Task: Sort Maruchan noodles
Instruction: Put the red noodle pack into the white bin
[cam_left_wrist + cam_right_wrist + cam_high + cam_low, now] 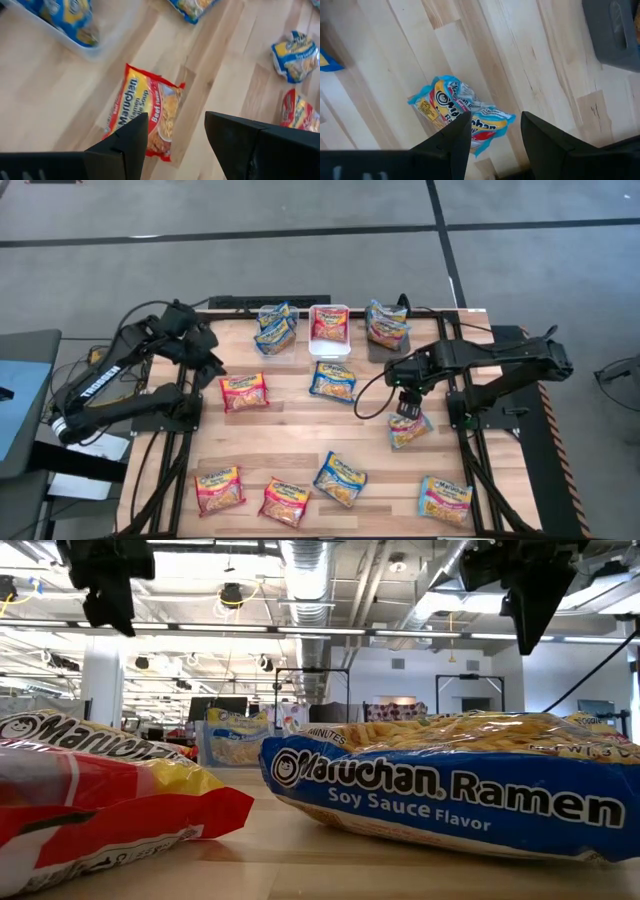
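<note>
1. Here, the right pincer (408, 402) hangs open over a crumpled, shiny light-blue plastic noodle packet (462, 114) lying on the pale wooden plank desk (290, 452).
2. The left pincer (205, 363) is open too, above a flat, crinkly red noodle packet (145, 115).
3. More flat packets lie scattered; some sit in the clear bin (283, 358), white bin (329, 348) and dark grey bin (380, 353).

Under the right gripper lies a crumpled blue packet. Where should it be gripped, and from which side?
From straight above: the blue packet lies flat on the table, so no side edge is exposed. Its crumpled middle rises in folds, probably the easiest part to pinch. The right gripper hangs open over it, fingers still well above the packet.
</note>
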Robot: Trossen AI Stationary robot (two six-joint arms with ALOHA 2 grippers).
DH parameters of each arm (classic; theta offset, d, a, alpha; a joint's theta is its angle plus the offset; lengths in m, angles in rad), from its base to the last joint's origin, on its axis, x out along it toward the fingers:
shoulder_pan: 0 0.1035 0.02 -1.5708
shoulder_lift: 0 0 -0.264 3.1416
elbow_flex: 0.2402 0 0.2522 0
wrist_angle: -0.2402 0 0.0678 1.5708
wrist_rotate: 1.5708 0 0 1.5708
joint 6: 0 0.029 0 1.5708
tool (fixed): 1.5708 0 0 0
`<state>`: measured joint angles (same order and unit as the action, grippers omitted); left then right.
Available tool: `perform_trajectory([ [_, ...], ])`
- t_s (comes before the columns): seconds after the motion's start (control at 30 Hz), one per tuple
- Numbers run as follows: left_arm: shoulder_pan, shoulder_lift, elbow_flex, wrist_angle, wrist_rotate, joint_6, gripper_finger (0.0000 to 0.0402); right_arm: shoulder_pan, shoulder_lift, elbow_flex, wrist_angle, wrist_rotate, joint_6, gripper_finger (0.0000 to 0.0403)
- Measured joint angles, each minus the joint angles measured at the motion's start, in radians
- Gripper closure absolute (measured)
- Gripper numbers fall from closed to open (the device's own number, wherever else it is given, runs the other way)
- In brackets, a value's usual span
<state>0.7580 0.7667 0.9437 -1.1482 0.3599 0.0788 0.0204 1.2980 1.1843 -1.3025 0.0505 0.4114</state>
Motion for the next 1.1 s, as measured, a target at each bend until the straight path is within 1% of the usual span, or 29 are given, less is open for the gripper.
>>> perform_trajectory([
  [0.17,-0.067,-0.01,-0.114,0.088,-0.017,-0.051,0.0219,-0.001,0.0,0.0,0.001,0.0,0.0,0.0207],
  [0.33,-0.135,-0.008,-0.206,0.166,-0.082,-0.1,0.0219,-0.002,0.0,0.0,0.001,-0.001,0.0,0.0207],
  [0.5,-0.194,-0.007,-0.279,0.233,-0.086,-0.17,0.0219,-0.002,0.0,0.0,0.002,-0.001,0.0,0.0207],
  [0.67,-0.256,0.007,-0.284,0.246,-0.155,-0.207,0.0219,-0.002,0.0,0.0,0.003,-0.001,0.0,0.0207],
  [0.9,-0.326,0.007,-0.284,0.333,-0.263,-0.253,0.0219,-0.002,0.0,0.0,0.01,0.0,0.0,0.0207],
  [1.0,-0.334,0.007,-0.284,0.345,-0.278,-0.276,0.0219,-0.002,0.0,0.0,0.01,0.0,0.0,0.0207],
  [1.1,-0.334,0.008,-0.284,0.345,-0.276,-0.252,0.0219,-0.002,0.0,0.0,0.01,0.0,0.0,0.0207],
])
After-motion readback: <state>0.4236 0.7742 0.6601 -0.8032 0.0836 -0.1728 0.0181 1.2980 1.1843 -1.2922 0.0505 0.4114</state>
